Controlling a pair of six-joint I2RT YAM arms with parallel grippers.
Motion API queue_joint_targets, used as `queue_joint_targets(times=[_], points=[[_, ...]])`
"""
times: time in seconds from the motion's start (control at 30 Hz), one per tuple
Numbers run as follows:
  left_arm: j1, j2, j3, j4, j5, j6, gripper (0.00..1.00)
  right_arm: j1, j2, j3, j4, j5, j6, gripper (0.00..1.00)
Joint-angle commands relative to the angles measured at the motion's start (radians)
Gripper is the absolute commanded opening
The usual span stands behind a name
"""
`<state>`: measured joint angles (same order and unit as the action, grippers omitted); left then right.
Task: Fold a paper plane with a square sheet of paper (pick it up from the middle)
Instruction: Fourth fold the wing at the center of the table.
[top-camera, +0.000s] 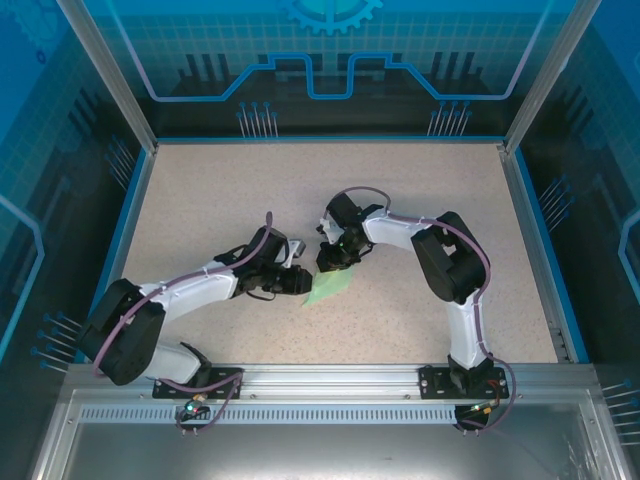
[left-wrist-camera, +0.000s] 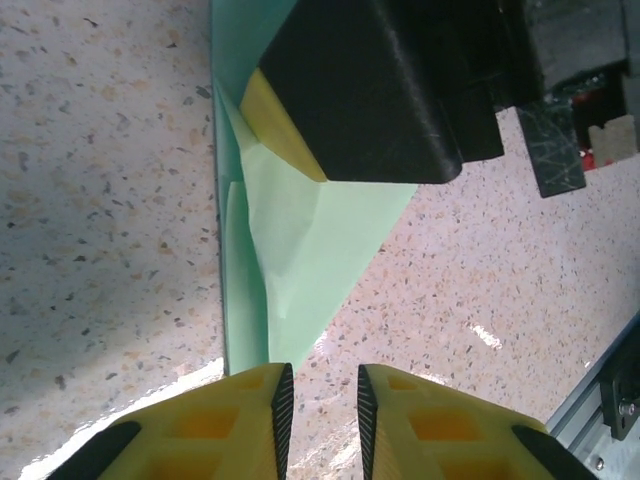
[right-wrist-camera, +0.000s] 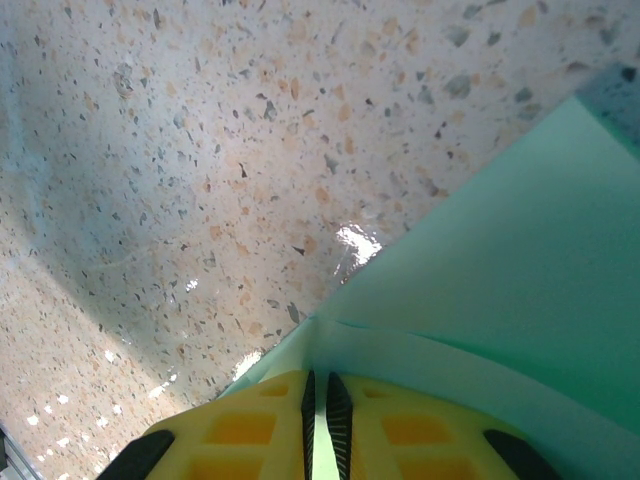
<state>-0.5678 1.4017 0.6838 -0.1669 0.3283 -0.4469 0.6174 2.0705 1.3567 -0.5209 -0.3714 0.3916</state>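
Green paper (top-camera: 330, 288), half folded, is held down by our right gripper (right-wrist-camera: 318, 380), while our left gripper (left-wrist-camera: 322, 378), slightly spread and empty, should next, we think, flatten the crease.

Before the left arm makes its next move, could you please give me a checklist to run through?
1. Right gripper slightly open, pressing on the paper: ok.
2. Left gripper open, holding nothing: ok.
3. Paper directly ahead of the left gripper: ok.
4. The two grippers apart from each other: ok.
5. Creases pressed flat: cannot tell.
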Motion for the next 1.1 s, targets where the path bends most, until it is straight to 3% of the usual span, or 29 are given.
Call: queue_joint_targets(times=[0.0, 0.27, 1.07], points=[[-0.015, 0.02, 0.01, 0.031, 0.033, -0.027, 0.23, 0.01, 0.074, -0.017, -0.041, 0.098, -0.013, 0.17], [-0.022, 0.139, -0.002, 0.179, 0.059, -0.031, 0.12, 0.01, 0.073, -0.024, -0.041, 0.092, -0.018, 0.17], [-0.009, 0.264, -0.026, 0.175, -0.02, 0.029, 0.09, -0.007, 0.062, -0.039, -0.053, 0.103, -0.045, 0.16]])
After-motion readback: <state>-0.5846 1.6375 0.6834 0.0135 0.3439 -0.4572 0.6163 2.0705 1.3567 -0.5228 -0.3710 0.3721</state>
